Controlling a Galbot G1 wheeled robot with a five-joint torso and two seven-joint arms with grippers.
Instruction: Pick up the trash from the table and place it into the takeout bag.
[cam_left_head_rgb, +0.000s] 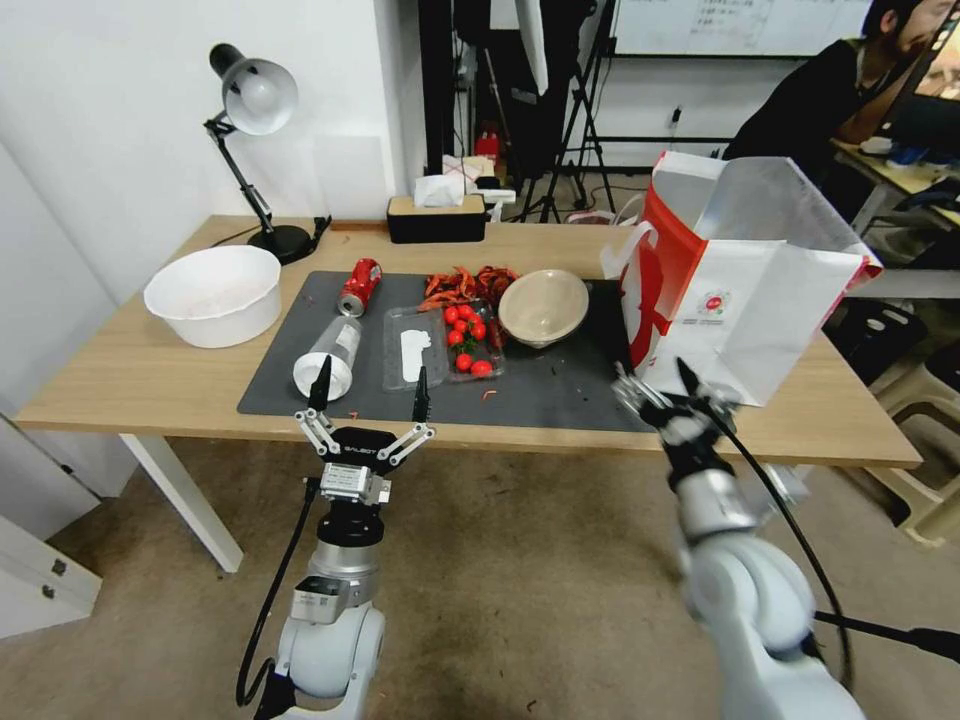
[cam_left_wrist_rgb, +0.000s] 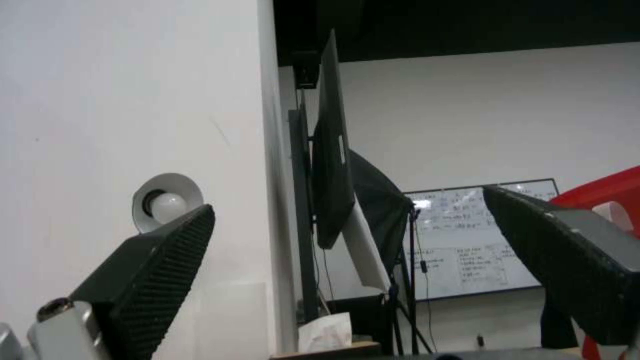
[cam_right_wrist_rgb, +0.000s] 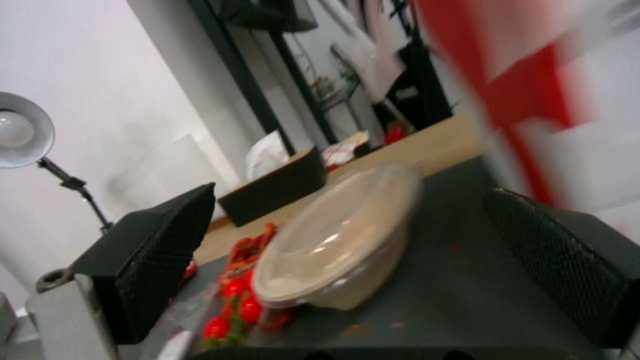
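Holding my right gripper (cam_left_head_rgb: 660, 385) spread and empty, I saw the bowl (cam_left_head_rgb: 544, 305) at eleven o'clock.

Crushed red soda can (cam_left_head_rgb: 360, 286) and beige bowl (cam_left_head_rgb: 543, 306) lie on the mat beside the upright takeout bag (cam_left_head_rgb: 740, 290).

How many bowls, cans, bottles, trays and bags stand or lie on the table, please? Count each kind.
Bowls: 2, white bowl and beige bowl
Cans: 1, crushed red can
Bottles: 1, clear bottle
Trays: 1, clear tray
Bags: 1, takeout bag
Total: 6
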